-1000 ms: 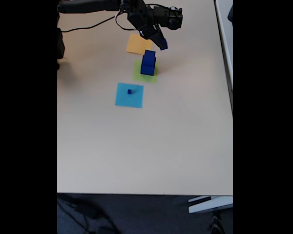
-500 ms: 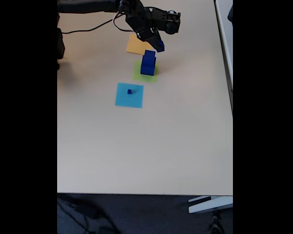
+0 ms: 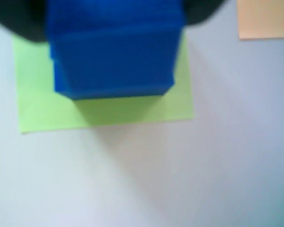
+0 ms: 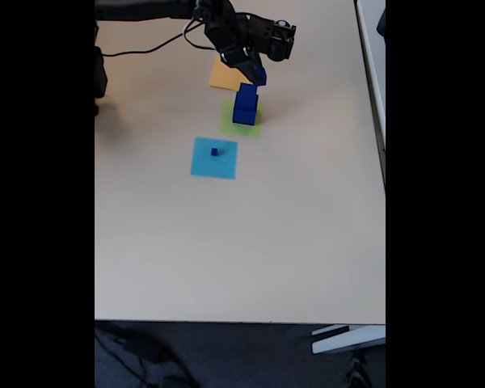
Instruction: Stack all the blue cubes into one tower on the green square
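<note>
The table (image 4: 242, 242) is filling most of the fixed view, and the arm (image 4: 145, 10) is reaching in along the top edge from the upper left. Three flat patches are lying in a slanted line in the upper middle: the orange square (image 4: 225, 74) highest, the green square (image 4: 241, 121) below it, the light-blue square (image 4: 214, 158) lowest. On the green square a tower (image 4: 246, 105) of two blue cubes is standing, larger below, smaller above. The gripper (image 4: 257, 74) is hanging just above the tower's top, apparently clamped on a third blue cube (image 4: 259, 75). The tiniest blue cube (image 4: 214, 151) is sitting on the light-blue square. So, by my judgement, two are placed, one is about to be set down, and one is left to fetch. In the wrist view the blue stack (image 3: 113, 56) is blurring over the green square (image 3: 104, 113), and edges between cubes are hard to separate; the fingers are too dark to make out.
</note>
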Robot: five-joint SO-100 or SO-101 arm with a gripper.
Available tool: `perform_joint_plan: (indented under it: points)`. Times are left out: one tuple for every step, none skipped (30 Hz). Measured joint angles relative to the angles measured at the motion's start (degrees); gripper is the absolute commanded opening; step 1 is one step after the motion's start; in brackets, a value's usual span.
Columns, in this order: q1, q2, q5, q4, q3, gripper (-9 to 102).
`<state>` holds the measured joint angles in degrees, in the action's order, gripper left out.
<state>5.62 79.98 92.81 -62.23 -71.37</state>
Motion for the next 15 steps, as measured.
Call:
perform_joint_plan:
  points:
    - [0.0,0.0,0.0,-0.3,0.0,0]
    - [0.0,0.0,0.2,-0.9,0.0,0]
    - [0.0,0.0,0.2,-1.3,0.0,0]
    - [0.0,0.0,0.4,-1.6,0.0,0]
    - [0.0,0.0,0.4,-1.8,-0.4,0]
    - [0.0,0.0,0.4,-1.9,-0.8,0]
    - [0.0,0.0,0.4,-1.9,-1.2,0]
    - [0.0,0.0,0.4,-1.9,-1.6,0]
    - [0.0,0.0,0.4,-1.9,-1.9,0]
    - [0.0,0.0,0.3,-2.0,-2.2,0]
    - [0.0,0.0,-0.1,-2.0,-2.2,0]
    - [0.0,0.0,-0.2,-2.0,-2.4,0]
    - [0.0,0.0,-0.4,-2.1,-2.5,0]
    - [0.0,0.0,-0.5,-2.1,-2.5,0]
    - [0.0,0.0,-0.5,-2.1,-2.5,0]
